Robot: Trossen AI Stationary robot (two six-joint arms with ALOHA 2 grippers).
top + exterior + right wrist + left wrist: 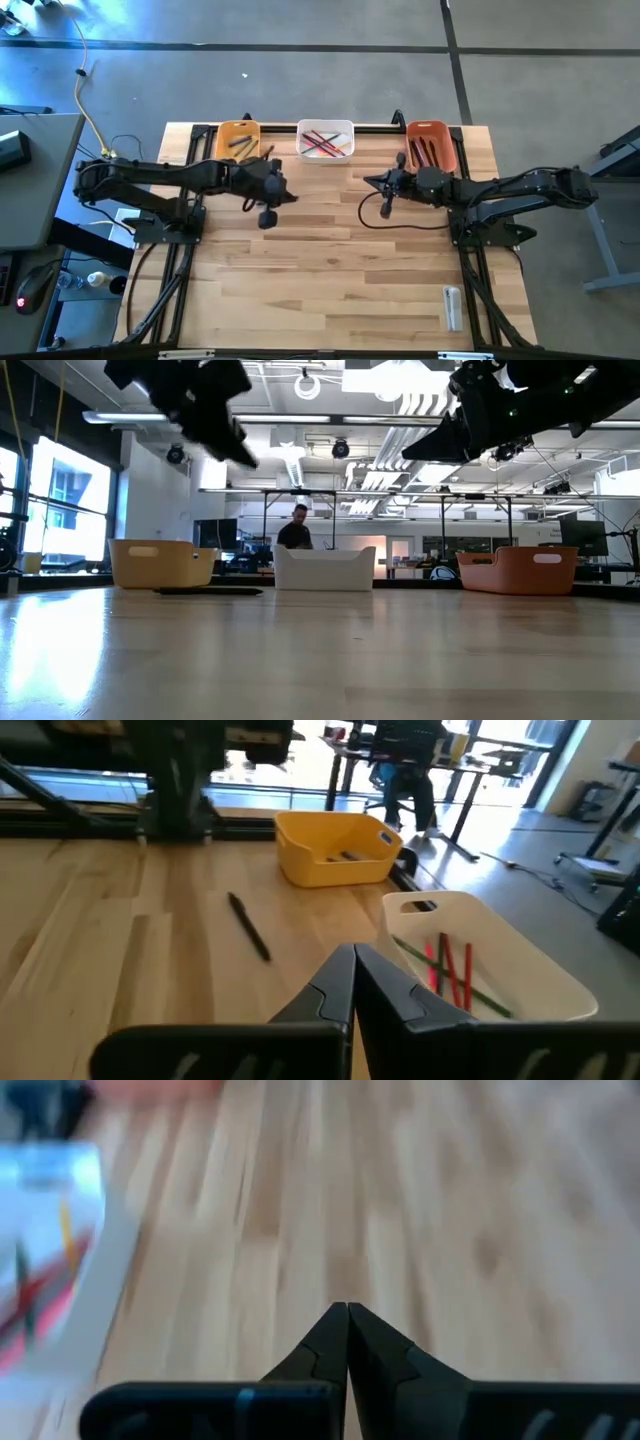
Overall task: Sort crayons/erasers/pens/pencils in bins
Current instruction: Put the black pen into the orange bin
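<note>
Three bins stand along the table's far edge: a yellow-orange bin [238,140] with dark pens in it, a white bin [325,140] holding red, pink and green pencils [450,970], and a red-orange bin [432,145] with dark sticks. One black pen [248,925] lies flat on the table, just in front of the yellow-orange bin. My left gripper [347,1315] hangs shut and empty above the table in front of the yellow-orange and white bins [290,195]. My right gripper [354,955] is shut and empty too, raised in front of the red-orange bin [368,182].
A small whitish oblong item [452,305] lies near the table's front right corner. Bare wooden tabletop [330,270] spreads between the arms and the near edge. A person [298,525] shows in the room beyond the table.
</note>
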